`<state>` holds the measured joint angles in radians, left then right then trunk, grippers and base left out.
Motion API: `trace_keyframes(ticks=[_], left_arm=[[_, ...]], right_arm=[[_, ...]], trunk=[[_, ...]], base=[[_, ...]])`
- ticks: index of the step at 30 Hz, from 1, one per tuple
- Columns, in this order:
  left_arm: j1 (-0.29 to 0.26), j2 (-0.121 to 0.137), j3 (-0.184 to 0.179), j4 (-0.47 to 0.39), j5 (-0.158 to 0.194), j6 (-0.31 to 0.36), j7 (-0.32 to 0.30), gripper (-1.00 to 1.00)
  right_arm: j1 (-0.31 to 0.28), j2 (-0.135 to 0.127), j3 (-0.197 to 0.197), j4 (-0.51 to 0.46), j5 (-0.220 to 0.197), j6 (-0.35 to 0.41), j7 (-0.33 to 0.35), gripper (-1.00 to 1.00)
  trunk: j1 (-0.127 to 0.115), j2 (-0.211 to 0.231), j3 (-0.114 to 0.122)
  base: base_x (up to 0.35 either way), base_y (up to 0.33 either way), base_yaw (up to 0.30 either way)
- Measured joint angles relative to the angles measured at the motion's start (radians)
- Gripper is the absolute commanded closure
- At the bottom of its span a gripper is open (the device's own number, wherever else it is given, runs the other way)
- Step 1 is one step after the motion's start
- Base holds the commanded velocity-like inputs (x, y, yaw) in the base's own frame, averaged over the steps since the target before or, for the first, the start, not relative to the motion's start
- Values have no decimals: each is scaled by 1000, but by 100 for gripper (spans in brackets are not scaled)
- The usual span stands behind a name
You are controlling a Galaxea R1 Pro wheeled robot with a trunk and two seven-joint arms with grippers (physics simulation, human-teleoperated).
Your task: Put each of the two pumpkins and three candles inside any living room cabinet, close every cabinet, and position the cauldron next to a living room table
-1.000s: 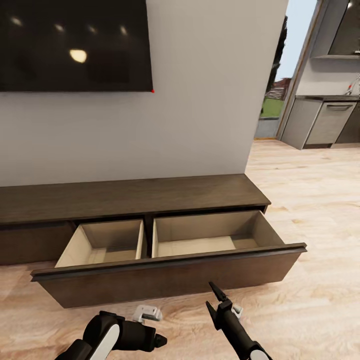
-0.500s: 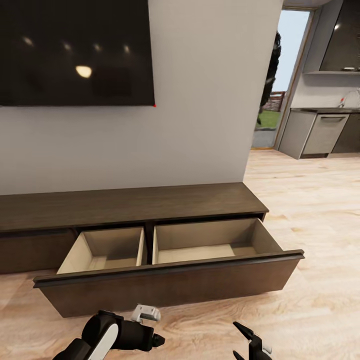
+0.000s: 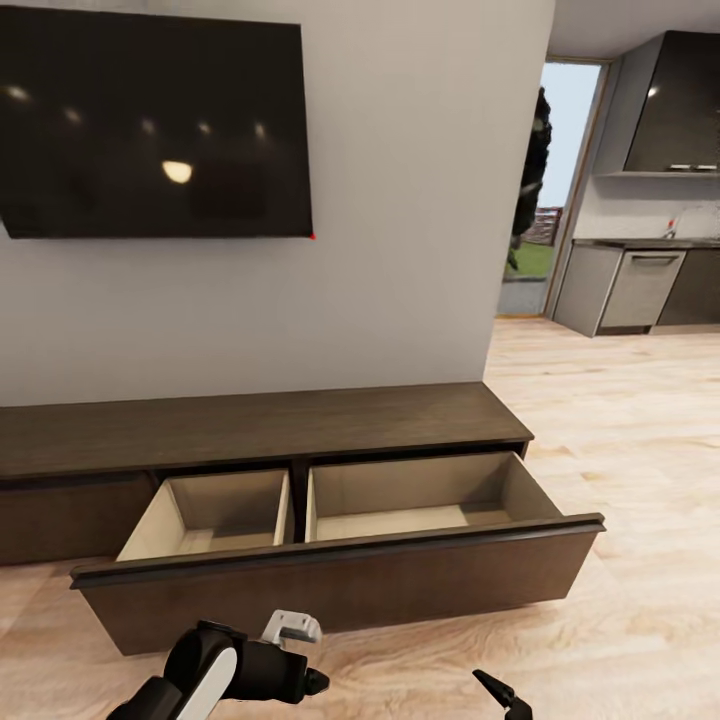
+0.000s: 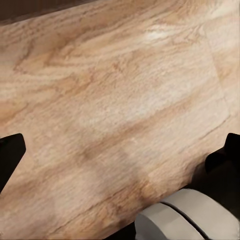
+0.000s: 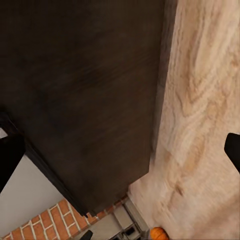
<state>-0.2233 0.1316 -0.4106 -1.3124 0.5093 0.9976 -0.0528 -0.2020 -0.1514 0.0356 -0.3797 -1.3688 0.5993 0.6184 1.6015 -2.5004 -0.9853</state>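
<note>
The cabinet [image 3: 270,425] stands ahead of both grippers, its wide drawer [image 3: 340,570] pulled out; a pumpkin [image 5: 158,233] lies far beyond the right gripper [image 5: 120,155], whose fingers are spread; left gripper [image 4: 120,150] likewise released

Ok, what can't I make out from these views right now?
- Head view: right gripper cut by the bottom edge; state unclear.
- Head view: drawer floor near its front panel is hidden.
- Right wrist view: pumpkin cut by the frame edge.
- Left wrist view: floor, fingers at the edges.
</note>
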Motion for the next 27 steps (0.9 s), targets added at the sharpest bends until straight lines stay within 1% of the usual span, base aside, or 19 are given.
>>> trace_keyframes(ticks=[3,7,20,23,27], left_arm=[[0,1,0,0,0,0,0,-100],[0,1,0,0,0,0,0,-100],[0,-2,-1,2,1,0,0,-100],[0,-3,-1,3,1,0,0,-100],[0,-4,-1,3,1,0,0,-100]], right_arm=[[0,0,0,0,0,-27,1,-100],[0,0,1,0,0,-41,-5,-100],[0,0,0,0,2,-45,0,-100],[0,0,0,0,1,-45,0,-100],[0,0,-1,0,1,-46,-1,-100]], trunk=[[-1,1,12],[-17,29,24],[-66,120,65],[-78,141,74],[-93,169,87]], base=[[0,0,0],[0,0,0],[-6,0,0],[-181,0,16],[-281,0,170]])
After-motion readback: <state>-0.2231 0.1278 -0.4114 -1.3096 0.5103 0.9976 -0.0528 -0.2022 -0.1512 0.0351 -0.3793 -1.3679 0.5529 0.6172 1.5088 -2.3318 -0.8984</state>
